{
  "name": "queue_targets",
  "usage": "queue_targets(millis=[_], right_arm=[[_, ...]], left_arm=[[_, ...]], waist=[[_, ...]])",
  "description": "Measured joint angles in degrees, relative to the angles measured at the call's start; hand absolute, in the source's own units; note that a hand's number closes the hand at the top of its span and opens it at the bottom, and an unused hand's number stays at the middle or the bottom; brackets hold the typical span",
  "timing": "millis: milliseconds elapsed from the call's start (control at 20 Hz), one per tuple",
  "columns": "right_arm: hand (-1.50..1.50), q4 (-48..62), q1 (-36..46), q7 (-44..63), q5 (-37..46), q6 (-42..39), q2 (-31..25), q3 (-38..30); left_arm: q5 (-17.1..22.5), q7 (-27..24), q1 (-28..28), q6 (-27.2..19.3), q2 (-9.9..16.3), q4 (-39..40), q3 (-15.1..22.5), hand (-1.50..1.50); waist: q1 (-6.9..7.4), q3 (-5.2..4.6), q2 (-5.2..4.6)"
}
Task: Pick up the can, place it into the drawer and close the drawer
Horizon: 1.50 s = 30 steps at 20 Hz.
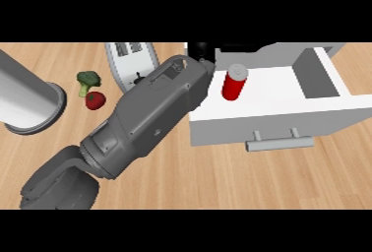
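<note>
Can (234,81) stands upright inside the open drawer (276,115). You see one grey forearm (149,115) reaching toward it; its black hand (199,49) is mostly hidden, finger state undeterminable.

We see only a sliver of the black hand (200,50) past the grey forearm (145,118), its fingers hidden from us, toaster (131,56) partly covered by that forearm, grey cylinder (25,101) cut off at left edge
</note>
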State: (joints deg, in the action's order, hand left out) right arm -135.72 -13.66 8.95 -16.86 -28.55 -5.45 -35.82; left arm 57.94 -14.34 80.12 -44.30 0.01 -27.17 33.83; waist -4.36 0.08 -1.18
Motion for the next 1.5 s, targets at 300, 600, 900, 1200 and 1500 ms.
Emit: queue_targets(millis=[300, 600, 900, 1200, 1500], right_arm=[[-1.50, -2.2, 4.4, -2.5, 13.0, -0.3, -0.9, 5.4], [-1.50, -0.6, 10.1, -3.7, 30.0, 1.9, -0.1, 14.9], [-1.50, 7.4, 17.2, -6.3, 45.8, 6.3, -0.9, 24.0], [-1.50, 18.6, 24.0, -9.4, 58.6, 12.6, -1.5, 30.8], [-1.50, 32.5, 32.3, -11.6, 68.0, 17.3, -2.8, 35.3]], left_arm=[[0.8, -2.0, 1.2, -0.9, 0.0, -0.2, 0.3, -1.50], [2.1, -1.5, 1.5, -1.2, 0.0, -1.3, 0.0, -1.50], [2.1, -0.1, 1.6, -2.2, 0.0, -2.4, 0.2, -1.50], [0.2, 1.9, 0.6, -2.5, 1.1, -3.3, -0.1, -1.50], [-1.5, 4.0, -1.1, -2.0, 3.8, -6.0, -0.3, -1.50]], waist=[[1.47, -0.03, 0.10], [2.99, -0.05, 0.31], [4.14, -0.06, 0.56], [5.17, -0.08, 0.84], [5.92, -0.10, 1.01]])
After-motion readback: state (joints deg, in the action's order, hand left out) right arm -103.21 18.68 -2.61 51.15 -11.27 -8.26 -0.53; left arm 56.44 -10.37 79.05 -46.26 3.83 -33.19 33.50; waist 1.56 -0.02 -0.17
